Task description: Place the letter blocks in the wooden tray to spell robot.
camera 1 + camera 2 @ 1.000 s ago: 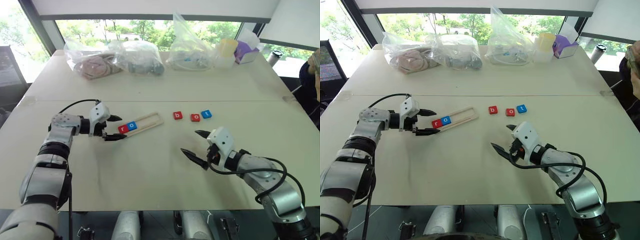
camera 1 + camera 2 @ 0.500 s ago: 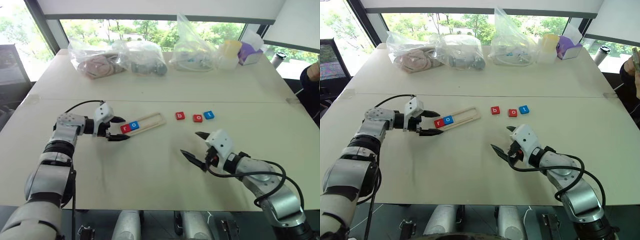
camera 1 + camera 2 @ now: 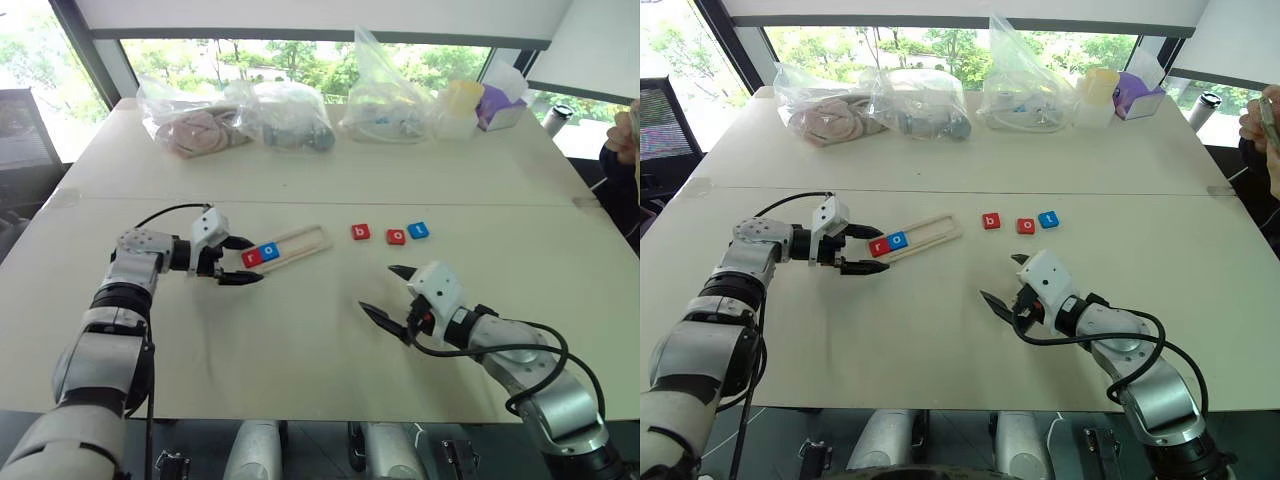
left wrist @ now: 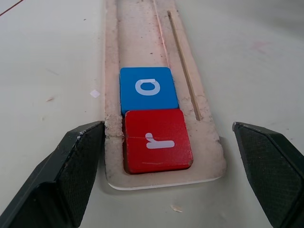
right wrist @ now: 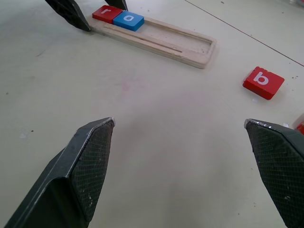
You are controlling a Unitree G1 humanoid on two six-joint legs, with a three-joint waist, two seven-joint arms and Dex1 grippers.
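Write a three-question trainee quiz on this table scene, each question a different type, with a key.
1. True or false: the wooden tray already holds the red r block and a blue o block.
2. Which block outside the tray lies nearest it? A) red b block B) red o block C) blue t block
3. Fill in: the left gripper stands ___ at the tray's r end.

Key: 1 true; 2 A; 3 open
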